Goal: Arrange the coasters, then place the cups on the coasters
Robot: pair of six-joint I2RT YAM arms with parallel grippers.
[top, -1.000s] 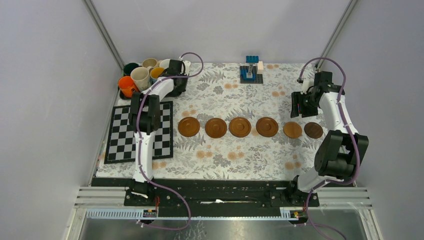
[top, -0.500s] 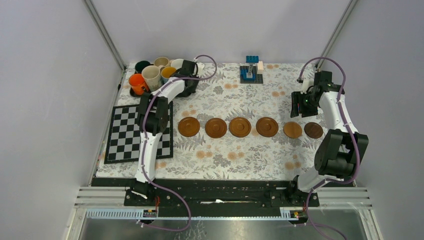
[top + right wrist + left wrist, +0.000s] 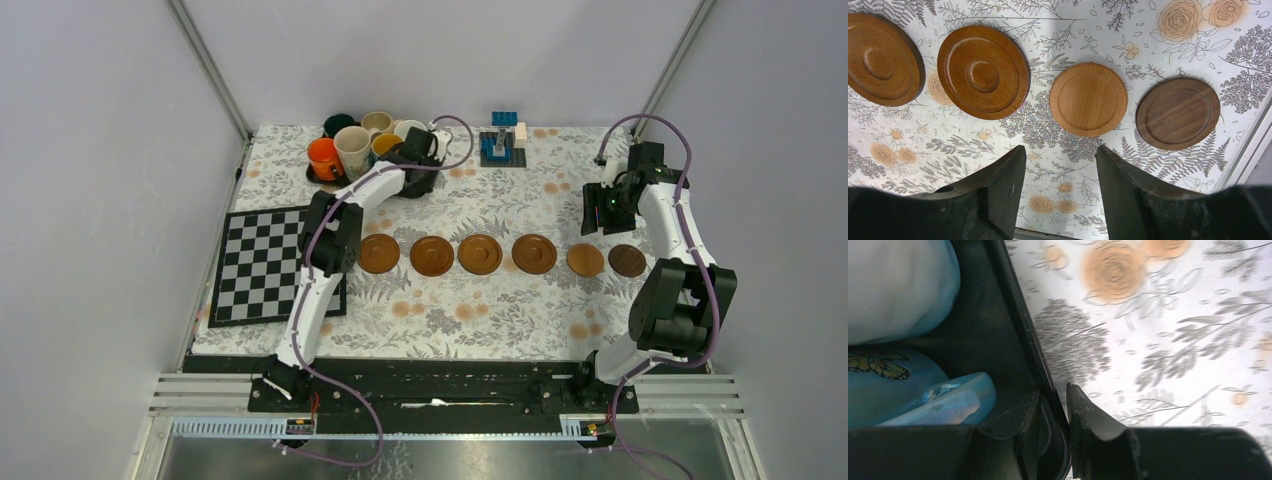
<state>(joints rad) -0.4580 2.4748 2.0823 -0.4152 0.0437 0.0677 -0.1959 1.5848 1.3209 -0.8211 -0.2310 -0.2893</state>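
Several brown coasters [image 3: 480, 254] lie in a row across the middle of the mat; the right wrist view shows the light one [image 3: 1088, 99] and the dark one [image 3: 1178, 113] nearest. The cups [image 3: 353, 150] stand bunched on a black tray [image 3: 314, 176] at the back left. My left gripper [image 3: 425, 152] is shut on the tray's right rim [image 3: 1013, 315], one finger inside and one outside [image 3: 1053, 390], beside a blue cup [image 3: 893, 385]. My right gripper [image 3: 598, 212] hovers open and empty behind the two right-hand coasters [image 3: 1060, 150].
A black-and-white chessboard [image 3: 265, 265] lies at the left of the mat. Blue toy blocks [image 3: 503, 140] stand on a small base at the back centre. Grey walls close in both sides, and the mat's right edge [image 3: 1248, 150] is near the dark coaster.
My left gripper has dragged the tray with its cups to the right along the back of the mat. The right arm and the coasters have not moved.
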